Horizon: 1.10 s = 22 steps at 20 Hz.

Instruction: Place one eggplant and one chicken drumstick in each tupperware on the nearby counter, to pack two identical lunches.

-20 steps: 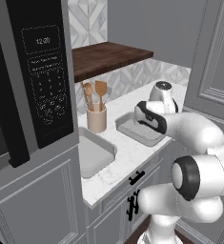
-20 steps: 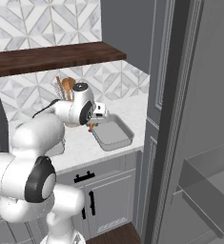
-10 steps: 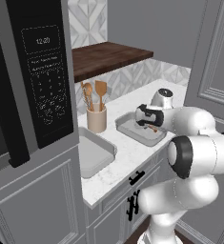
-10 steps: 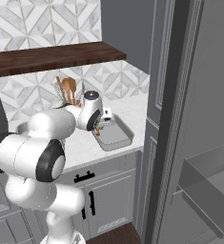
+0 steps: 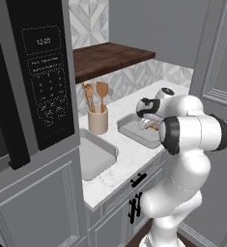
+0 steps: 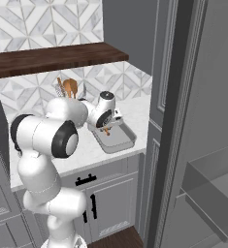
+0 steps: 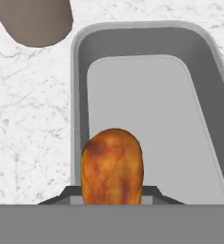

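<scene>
Browned drumstick (image 7: 112, 164) clamped in jaws, hanging over near end of tupperware (image 7: 147, 38) on worktop (image 7: 32, 119). Release this close to the rim might tip it out.

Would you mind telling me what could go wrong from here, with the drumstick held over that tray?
1. The drumstick sits near one end of the tray, close to the rim; released there, it may catch the wall or roll onto the counter.
2. The utensil cup stands close beside this tray; a wide swing of the hand on withdrawal could knock it.
3. The second tray appears empty, so a later drumstick could land in this tray again, leaving the lunches unequal.
</scene>
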{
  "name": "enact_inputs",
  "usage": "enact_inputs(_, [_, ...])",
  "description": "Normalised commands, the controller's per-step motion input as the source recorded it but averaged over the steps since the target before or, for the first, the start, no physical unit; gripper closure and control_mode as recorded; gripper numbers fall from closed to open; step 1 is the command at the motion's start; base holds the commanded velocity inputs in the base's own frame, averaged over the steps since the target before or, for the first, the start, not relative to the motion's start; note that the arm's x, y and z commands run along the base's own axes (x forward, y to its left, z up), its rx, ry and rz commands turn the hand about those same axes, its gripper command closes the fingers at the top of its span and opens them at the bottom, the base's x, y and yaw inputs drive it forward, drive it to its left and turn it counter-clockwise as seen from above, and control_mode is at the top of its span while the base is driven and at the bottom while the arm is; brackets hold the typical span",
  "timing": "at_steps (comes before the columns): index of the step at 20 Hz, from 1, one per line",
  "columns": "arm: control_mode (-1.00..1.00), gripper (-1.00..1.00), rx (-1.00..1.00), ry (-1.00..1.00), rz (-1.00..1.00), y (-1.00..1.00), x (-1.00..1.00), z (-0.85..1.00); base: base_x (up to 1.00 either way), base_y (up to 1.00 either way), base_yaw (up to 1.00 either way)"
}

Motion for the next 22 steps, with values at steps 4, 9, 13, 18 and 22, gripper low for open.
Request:
enact_inputs(4, [-1.00,1.00,-0.01,0.02,0.04,0.00,0.19,-0.35,0.00,0.00,0.00])
enact_inputs(9, [-1.00,1.00,-0.04,0.16,0.03,0.00,0.27,0.00,0.00,0.00,0.00])
enact_inputs(13, [-1.00,1.00,-0.06,0.26,0.00,0.00,0.38,0.01,0.00,0.00,0.00])
enact_inputs(18, [-1.00,1.00,-0.04,0.17,0.00,0.00,0.24,-0.04,0.00,0.00,0.00])
enact_inputs(22, [-1.00,1.00,0.00,0.01,0.00,0.00,0.00,-0.34,0.00,0.00,0.00])
